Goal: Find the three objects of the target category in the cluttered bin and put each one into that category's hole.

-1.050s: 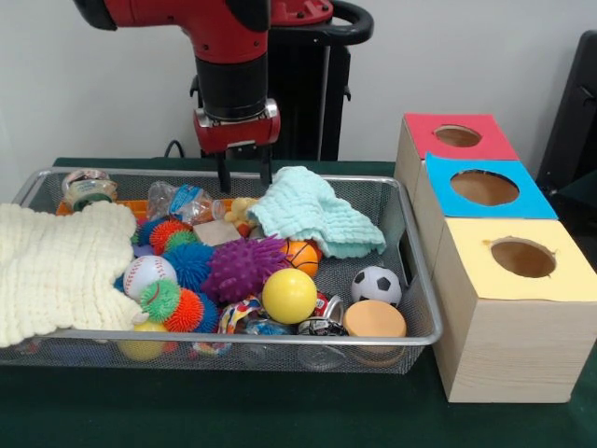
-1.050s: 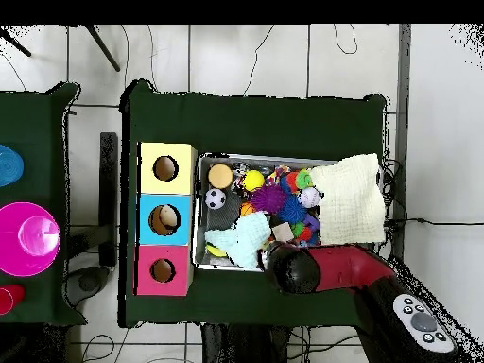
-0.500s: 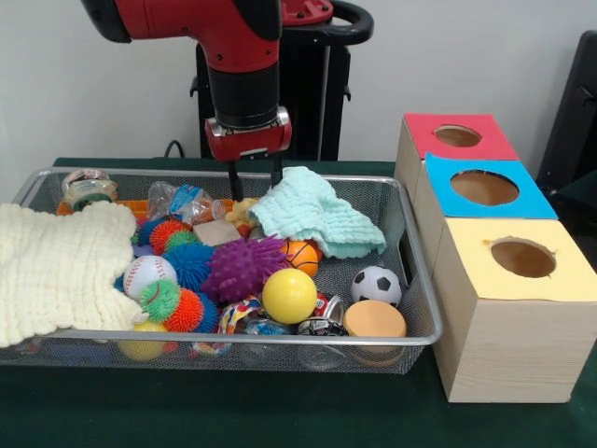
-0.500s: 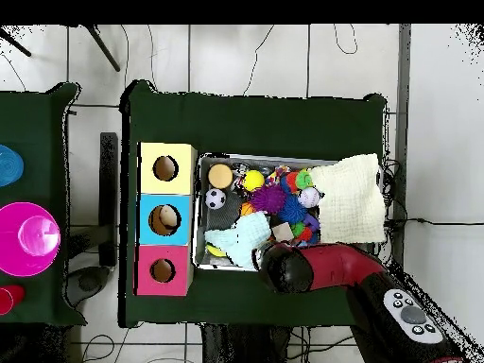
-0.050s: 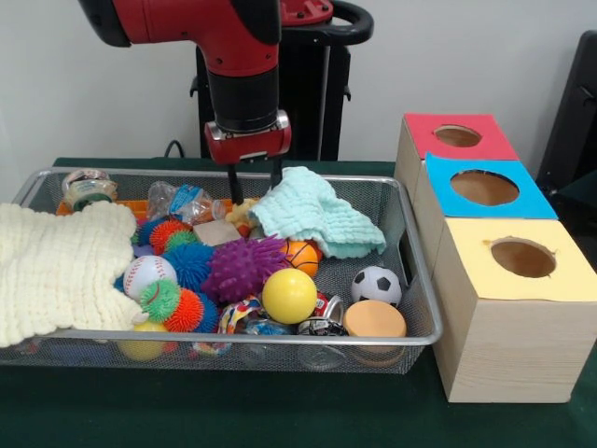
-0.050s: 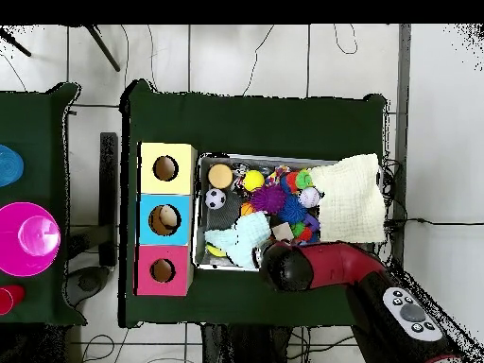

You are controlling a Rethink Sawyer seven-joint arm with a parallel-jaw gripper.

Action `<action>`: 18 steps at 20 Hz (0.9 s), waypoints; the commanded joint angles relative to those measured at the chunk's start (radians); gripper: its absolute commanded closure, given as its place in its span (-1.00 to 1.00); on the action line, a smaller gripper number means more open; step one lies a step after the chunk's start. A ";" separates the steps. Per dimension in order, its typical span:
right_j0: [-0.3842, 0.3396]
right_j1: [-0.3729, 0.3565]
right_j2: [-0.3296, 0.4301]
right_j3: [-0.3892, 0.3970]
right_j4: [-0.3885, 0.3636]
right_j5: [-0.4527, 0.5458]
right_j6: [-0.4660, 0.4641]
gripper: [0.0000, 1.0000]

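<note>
Gripper [image 5: 255, 185] is hanging with fingers spread at the wire bin's [image 5: 424, 308] far rim, straddling a yellow plush toy [image 5: 242, 213] partly hiding under the mint cloth [image 5: 312, 213]; target category cannot be told.

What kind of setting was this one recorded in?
Most likely a robotics lab bench set up for a sorting test: a wire mesh bin of toy balls and cloths, three wooden boxes with coloured holed tops, on a green-covered table over a tiled floor with trailing cables.
</note>
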 commanded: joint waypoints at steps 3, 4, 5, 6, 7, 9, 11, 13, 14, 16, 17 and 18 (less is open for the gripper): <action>0.004 0.021 0.020 -0.141 -0.067 -0.038 -0.011 -1.00; 0.003 0.021 0.021 -0.145 -0.068 -0.036 -0.014 -1.00; 0.003 0.020 0.021 -0.148 -0.069 -0.034 -0.017 -1.00; 0.003 0.019 0.021 -0.148 -0.068 -0.031 -0.018 -1.00; -0.002 0.016 0.025 -0.150 -0.066 -0.025 -0.024 -1.00; -0.002 0.011 0.026 -0.150 -0.063 -0.017 -0.027 -1.00; -0.002 0.011 0.026 -0.150 -0.064 -0.019 -0.027 -1.00; 0.002 0.014 0.020 -0.154 -0.068 -0.024 -0.022 -1.00; 0.005 0.013 0.017 -0.156 -0.071 -0.026 -0.020 -1.00; 0.014 0.008 0.008 -0.164 -0.081 -0.026 -0.019 -1.00; 0.012 0.008 0.007 -0.165 -0.084 -0.025 -0.020 -1.00; 0.012 0.007 0.007 -0.164 -0.085 -0.024 -0.020 -1.00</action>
